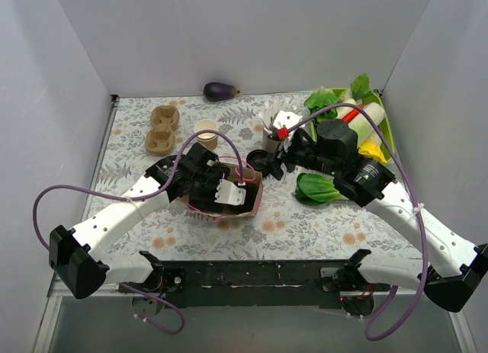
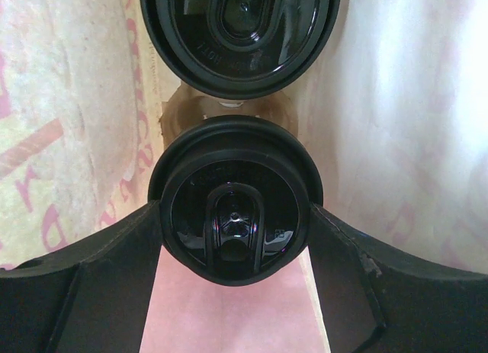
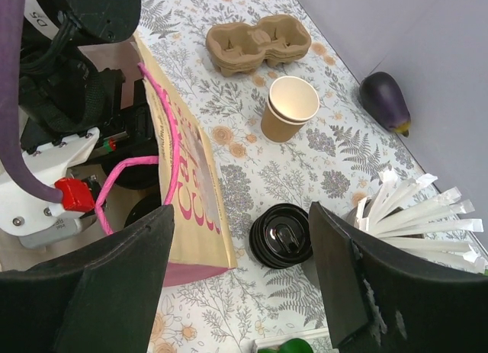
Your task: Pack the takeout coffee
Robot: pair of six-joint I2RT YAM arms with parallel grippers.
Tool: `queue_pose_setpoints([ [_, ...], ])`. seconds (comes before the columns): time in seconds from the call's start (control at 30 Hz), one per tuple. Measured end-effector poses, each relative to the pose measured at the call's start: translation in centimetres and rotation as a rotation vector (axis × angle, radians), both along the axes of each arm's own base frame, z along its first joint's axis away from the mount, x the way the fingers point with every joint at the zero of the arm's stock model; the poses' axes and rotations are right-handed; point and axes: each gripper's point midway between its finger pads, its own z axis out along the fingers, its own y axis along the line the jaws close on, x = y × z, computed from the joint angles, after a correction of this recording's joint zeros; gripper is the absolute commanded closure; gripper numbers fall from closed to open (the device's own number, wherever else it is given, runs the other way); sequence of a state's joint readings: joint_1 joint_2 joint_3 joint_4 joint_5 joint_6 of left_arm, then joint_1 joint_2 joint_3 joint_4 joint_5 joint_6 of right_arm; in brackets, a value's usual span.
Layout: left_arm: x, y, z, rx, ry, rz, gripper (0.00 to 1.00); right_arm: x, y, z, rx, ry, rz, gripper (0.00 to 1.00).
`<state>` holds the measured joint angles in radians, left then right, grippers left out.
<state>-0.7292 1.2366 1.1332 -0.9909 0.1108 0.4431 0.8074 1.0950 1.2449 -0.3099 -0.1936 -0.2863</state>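
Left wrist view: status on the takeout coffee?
Left gripper shut on takeout coffee, inside paper bag. Right gripper open, empty, above black lid beside bag. Second lidded cup close beside it.

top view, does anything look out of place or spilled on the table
An eggplant lies alone at the far edge by the wall, and a leafy green lies loose on the table right of centre. Produce looks odd among coffee supplies. Nothing looks spilled or tipped over.
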Motion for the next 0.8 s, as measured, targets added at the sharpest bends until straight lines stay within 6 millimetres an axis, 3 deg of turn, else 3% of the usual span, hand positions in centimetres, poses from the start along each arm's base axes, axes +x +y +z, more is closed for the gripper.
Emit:
queue_pose_setpoints([
  [0.2, -0.1, 0.1, -1.0, -0.002, 0.014, 0.019, 1.0, 0.4, 0.1, -0.5, -0.007, 0.015, 0.005, 0.22],
  [0.8, 1.4, -0.6, -1.7, -0.075, 0.054, 0.171, 1.0, 1.2, -0.3, -1.0, -0.008, 0.034, 0.011, 0.22],
])
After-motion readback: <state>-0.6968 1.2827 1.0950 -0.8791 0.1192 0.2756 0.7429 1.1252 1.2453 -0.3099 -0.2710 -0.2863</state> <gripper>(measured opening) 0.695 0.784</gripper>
